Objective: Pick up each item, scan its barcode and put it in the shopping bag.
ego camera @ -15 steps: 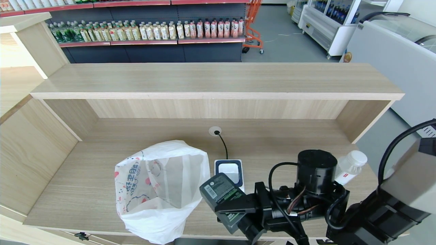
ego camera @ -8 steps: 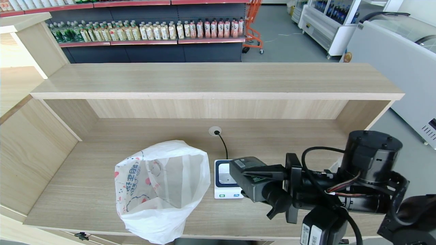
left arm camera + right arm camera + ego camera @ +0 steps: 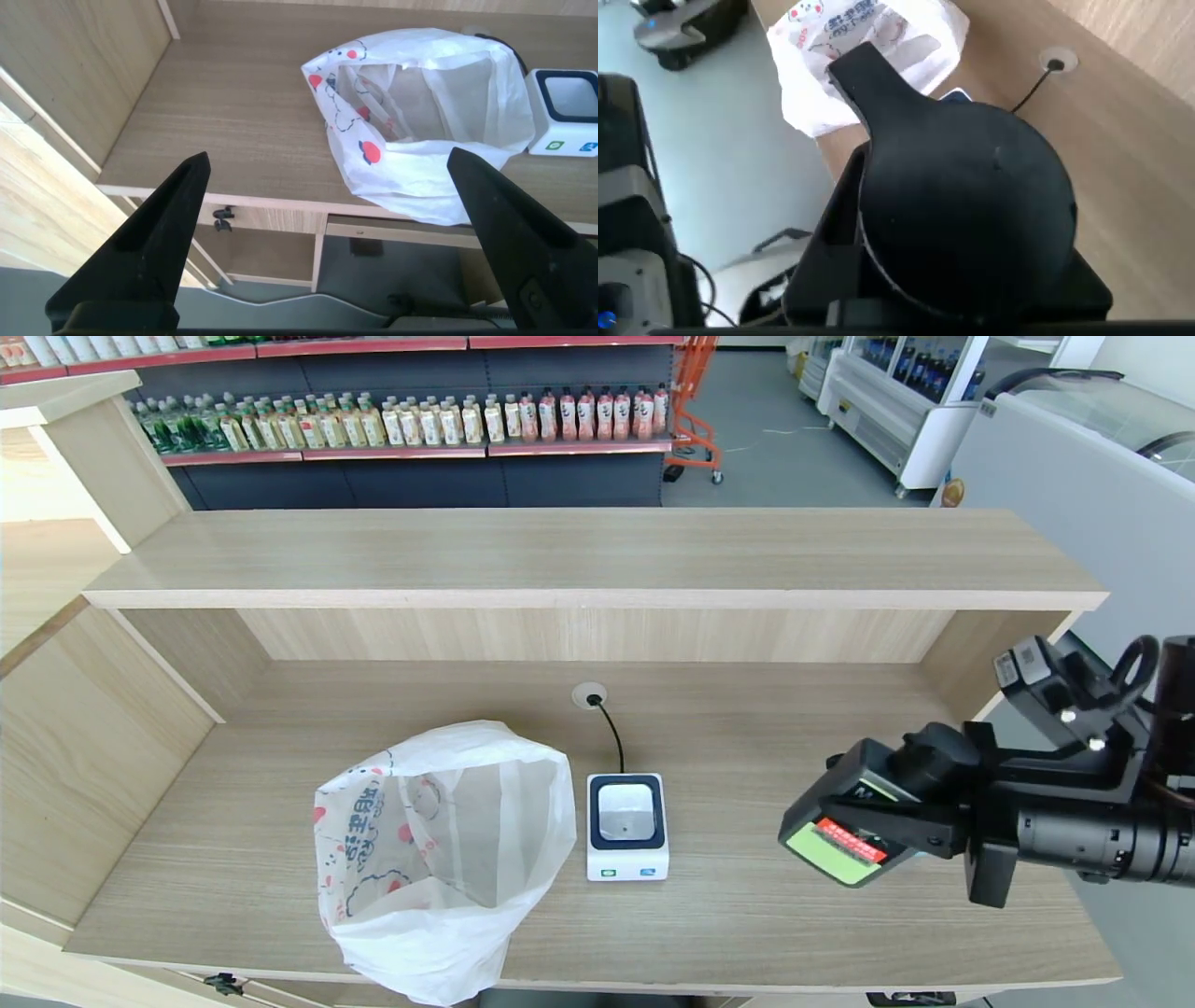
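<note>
Now the right hand (image 3: 898,803) grips a dark box (image 3: 834,851) lengthwise, its green-and-red labelled end tilted leftward; the left hand (image 3: 322,245) gapes open.

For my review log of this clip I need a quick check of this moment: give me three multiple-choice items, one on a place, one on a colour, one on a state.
1. Where does the scanner stand relative to the shopping bag?
A. Inside it
B. Beside it, on the robot's right
C. Beside it, on the robot's left

2. What colour is the cable of the scanner?
A. White
B. Red
C. Black

3. How is the right pincer?
A. Shut on the dark box
B. Open and empty
C. Lowered into the shopping bag

Answers:
1 B: the head view shows the scanner on the counter, just right of the bag.
2 C: a black cable runs from the scanner to the hole in the counter.
3 A: the box sits clamped in it, over the counter's right part.
</note>
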